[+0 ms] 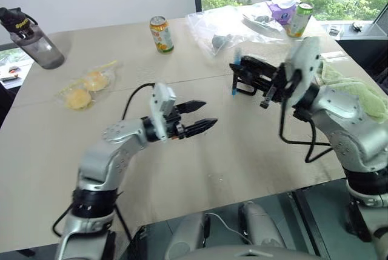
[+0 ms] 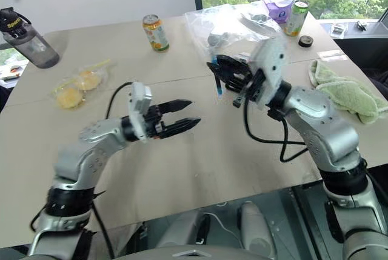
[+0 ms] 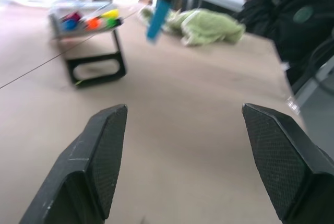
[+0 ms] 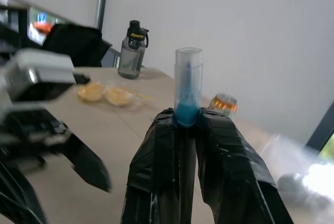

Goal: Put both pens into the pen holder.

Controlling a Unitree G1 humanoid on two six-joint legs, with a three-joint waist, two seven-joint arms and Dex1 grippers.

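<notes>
My right gripper (image 4: 187, 122) is shut on a dark pen (image 4: 188, 85) with a blue band and a clear pale tip. It holds the pen roughly upright above the table, and the blue end (image 1: 233, 91) hangs down. Just beyond it stands the pen holder (image 3: 86, 23), a black wire frame with a white tray of colourful marker ends, partly hidden behind that gripper (image 1: 244, 88). I cannot pick out the other pen. My left gripper (image 1: 209, 114) hovers open and empty over the table's middle, pointing toward the held pen.
On the back of the table are an orange can (image 1: 160, 34), a clear plastic bag (image 1: 233, 26) and a green can (image 1: 299, 19). A water bottle (image 1: 33, 40) and wrapped pastries (image 1: 85, 84) sit left. A green towel (image 1: 357, 93) lies right. People sit beyond the table (image 3: 282, 4).
</notes>
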